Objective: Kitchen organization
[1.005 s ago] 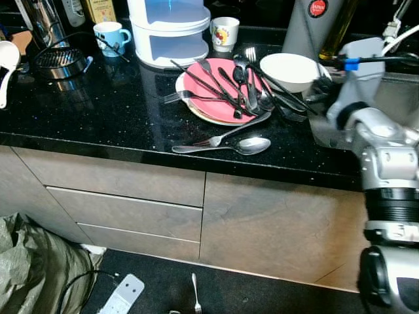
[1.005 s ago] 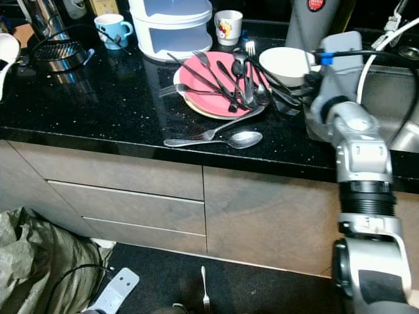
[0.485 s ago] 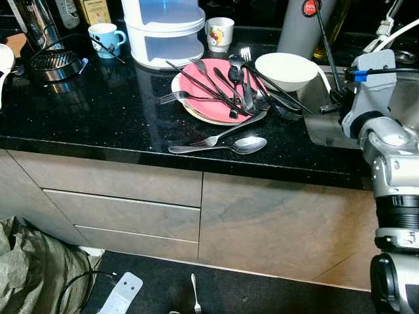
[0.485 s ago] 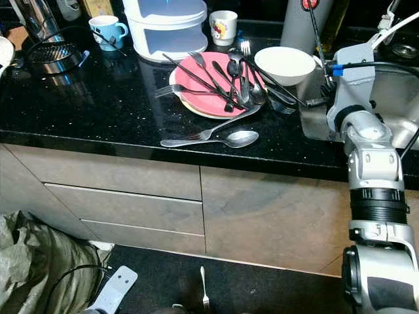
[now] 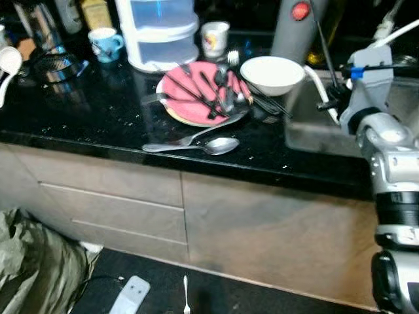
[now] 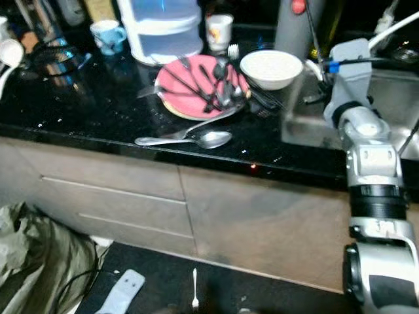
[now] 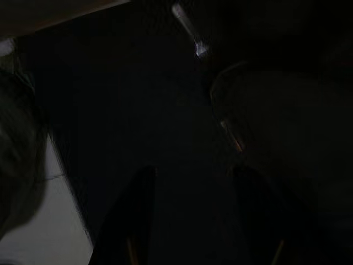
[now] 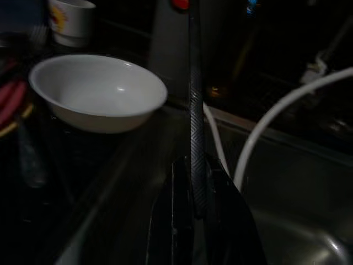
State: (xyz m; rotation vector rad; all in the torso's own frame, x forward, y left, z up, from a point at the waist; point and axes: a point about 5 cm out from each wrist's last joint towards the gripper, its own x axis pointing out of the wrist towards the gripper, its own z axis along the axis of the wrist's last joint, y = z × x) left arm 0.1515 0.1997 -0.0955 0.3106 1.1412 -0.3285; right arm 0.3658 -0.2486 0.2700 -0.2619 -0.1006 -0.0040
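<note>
A pink plate [image 5: 196,98] on the black counter carries a pile of several black and silver utensils. A silver spoon [image 5: 219,145] and a fork [image 5: 193,136] lie in front of it. Beside the plate stands a white bowl [image 5: 272,73]. My right gripper [image 5: 327,101] hovers at the sink's left edge, shut on a thin black utensil [image 8: 196,110] that stands upright. My left gripper [image 7: 193,221] hangs low in the dark, its fingers apart, above a fork on the floor [image 7: 187,27].
A steel sink [image 5: 327,131] with a white hose [image 8: 276,116] lies at the right. A white stacked container [image 5: 157,33], a blue mug [image 5: 105,42], a white cup [image 5: 215,38] and a grey cylinder [image 5: 294,29] stand at the back. A green bag [image 5: 33,268] lies on the floor.
My right gripper has drawn back from the cutlery pile toward the sink, with the black utensil now upright in it. The camera has shifted, so the counter sits further left.
</note>
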